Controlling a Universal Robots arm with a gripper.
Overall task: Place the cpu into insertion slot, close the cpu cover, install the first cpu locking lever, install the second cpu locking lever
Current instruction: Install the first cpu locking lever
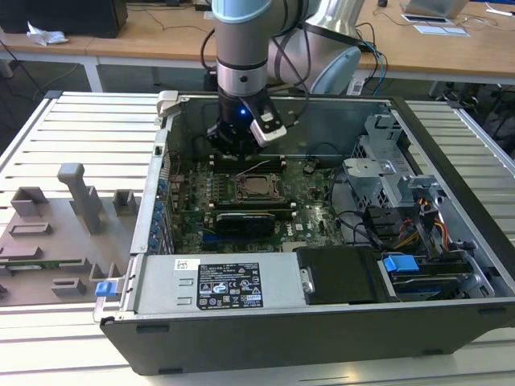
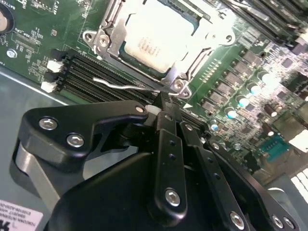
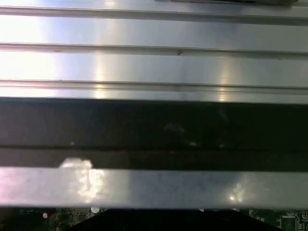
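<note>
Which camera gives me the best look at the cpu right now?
The second wrist view: the cpu sits large and bright in its socket, with the cpu cover framing it and the claw near one corner. In the exterior view the cpu is a small square on the green board. The first wrist view faces metal rails.

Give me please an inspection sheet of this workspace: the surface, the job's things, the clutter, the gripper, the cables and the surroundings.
Surface: slatted metal table carrying an open computer case.
Job's things: the cpu sits in the insertion slot; the cpu cover lies closed over it; a thin locking lever runs beside the slot.
Clutter: grey holder blocks at the exterior view's left.
Gripper: the gripper is shut, tips at the locking lever near the cover's corner.
Cables: coloured wire bundle inside the case; blue and black cables behind the arm.
Surroundings: wooden desks behind.
</note>
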